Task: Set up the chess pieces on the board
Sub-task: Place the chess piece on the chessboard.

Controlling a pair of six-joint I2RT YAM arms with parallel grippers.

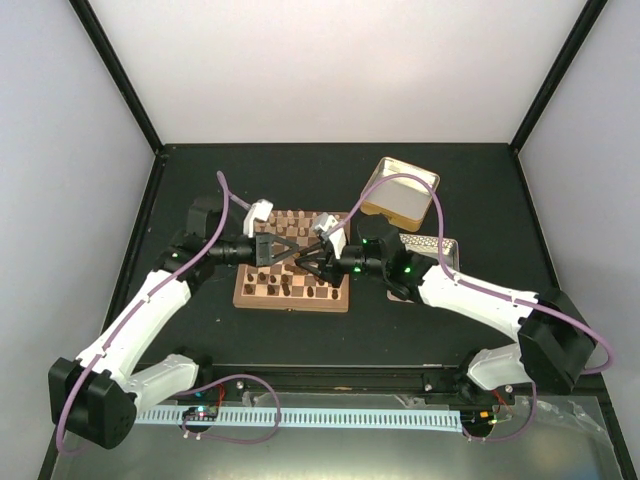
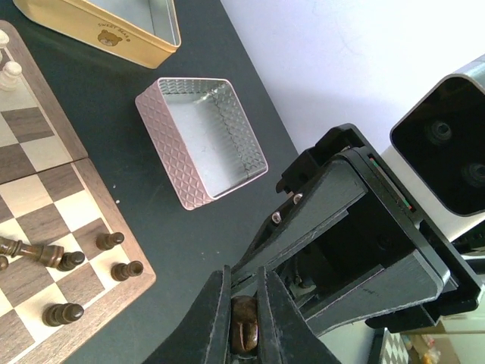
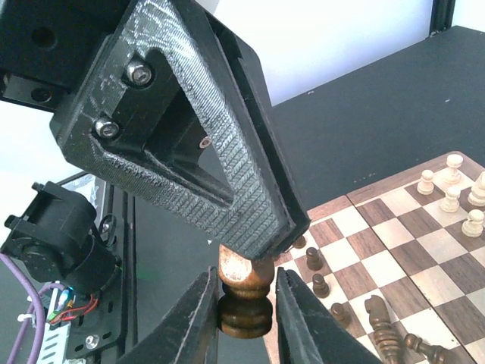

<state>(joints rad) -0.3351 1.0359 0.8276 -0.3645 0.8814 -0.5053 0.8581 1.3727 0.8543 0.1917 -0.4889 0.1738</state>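
Observation:
Both grippers meet above the middle of the board (image 1: 244, 294). My left gripper (image 1: 291, 256) is shut on the head of a dark brown chess piece (image 2: 244, 327), holding it in the air. In the right wrist view the piece (image 3: 244, 288) hangs from the left fingertips (image 3: 258, 220). My right gripper (image 3: 246, 307) flanks its round base: one finger touches it, and the other stands a small gap away. Dark pawns (image 2: 111, 241) stand near the board's corner (image 2: 64, 121). Other dark pieces (image 3: 379, 318) lie toppled on the squares.
A yellow tin (image 1: 400, 195) lies open behind the board, with a pink embossed tin (image 2: 201, 136) beside it on the dark table. Pale cream chessmen (image 3: 451, 199) stand along the board's far edge. The right gripper's body (image 2: 356, 243) fills the lower right of the left wrist view.

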